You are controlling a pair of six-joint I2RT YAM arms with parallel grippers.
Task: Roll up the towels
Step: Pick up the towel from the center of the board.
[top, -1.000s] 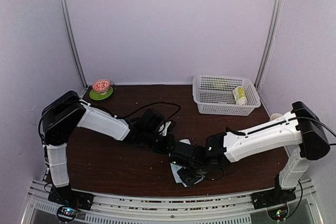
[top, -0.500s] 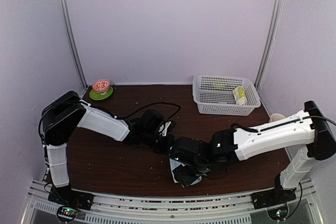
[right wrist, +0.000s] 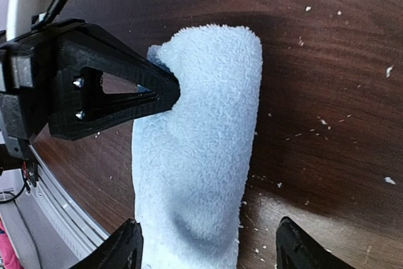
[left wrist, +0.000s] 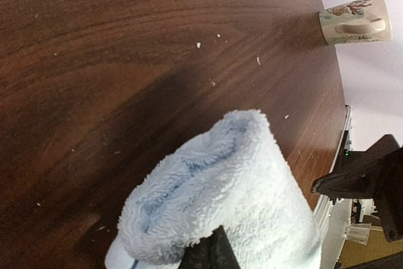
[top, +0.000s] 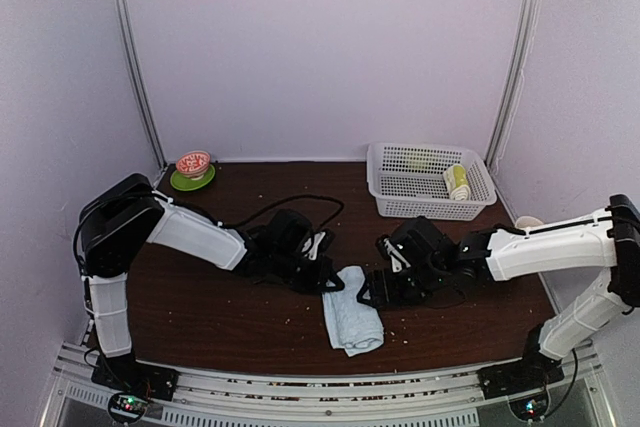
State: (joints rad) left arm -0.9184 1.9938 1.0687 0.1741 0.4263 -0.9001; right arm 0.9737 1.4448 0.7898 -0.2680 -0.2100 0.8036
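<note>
The pale-blue towel (top: 352, 322) lies rolled on the brown table (top: 200, 307) near the front edge, its long axis running front to back. It fills the left wrist view (left wrist: 233, 187) and the right wrist view (right wrist: 201, 155). My left gripper (top: 333, 284) is shut, its black fingers (right wrist: 119, 89) pinching the roll's far end. My right gripper (top: 372, 292) stands open just right of the roll, and its fingertips (right wrist: 129, 247) straddle the near part without touching. A pale-yellow cup or can lies in the white basket (top: 400, 192).
A green saucer with a red bowl (top: 193, 171) sits at the back left. A pale mug (top: 527, 222) lies at the table's right edge, also in the left wrist view (left wrist: 356, 20). A black cable (top: 300, 205) loops across mid-table. Crumbs dot the wood.
My right gripper opened, let go of the blue towel and drew back to the right. The roll now lies uncovered. The left arm has not moved.
</note>
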